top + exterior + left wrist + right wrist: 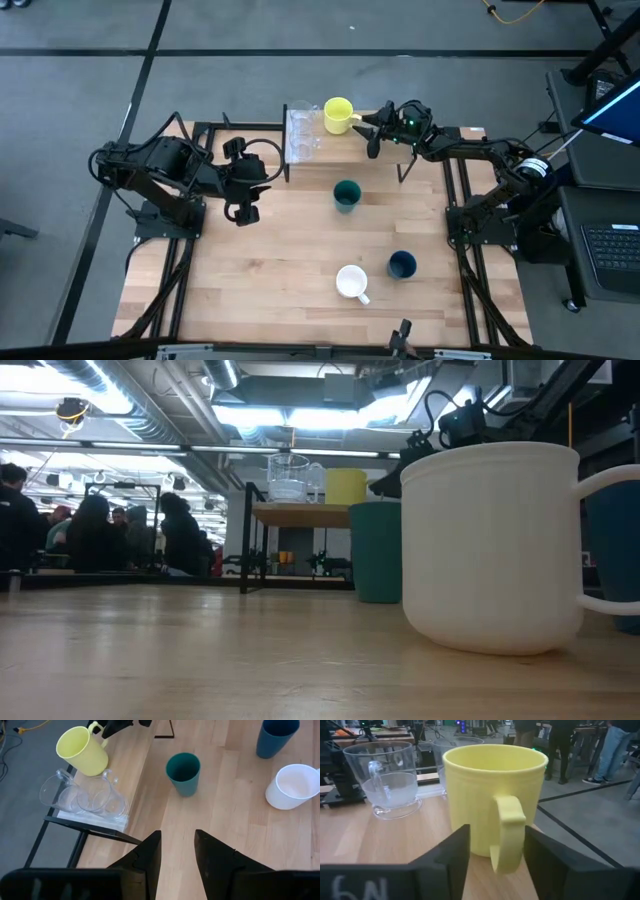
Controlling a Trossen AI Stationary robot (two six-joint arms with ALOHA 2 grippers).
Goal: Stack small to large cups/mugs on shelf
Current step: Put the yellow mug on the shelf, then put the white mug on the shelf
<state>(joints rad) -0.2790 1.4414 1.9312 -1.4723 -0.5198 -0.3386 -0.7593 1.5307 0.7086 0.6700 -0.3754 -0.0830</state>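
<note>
The yellow mug [338,113] [490,795] stands upright on its base on the small shelf [350,147], beside two clear glasses [300,135] [390,780] at the shelf's left end. My right gripper [368,125] [497,830] is open, level at the mug's right side, with one finger on each side of the mug's handle. My left gripper [258,182] [177,837] is open and empty over the table, left of the shelf. The teal-green cup [346,195], the dark blue cup [402,264] and the white mug [352,282] stand on the tabletop. My right gripper comes level from the table's right side, one finger on each side of the yellow mug's handle [509,827]. I cannot tell whether either finger touches the handle. The mug stands upright on the shelf.
The shelf stands on thin black legs [404,170] at the table's far edge. The teal-green cup stands just in front of the shelf. In the low view the white mug [490,550] fills the foreground. People show in the room beyond [90,530].
</note>
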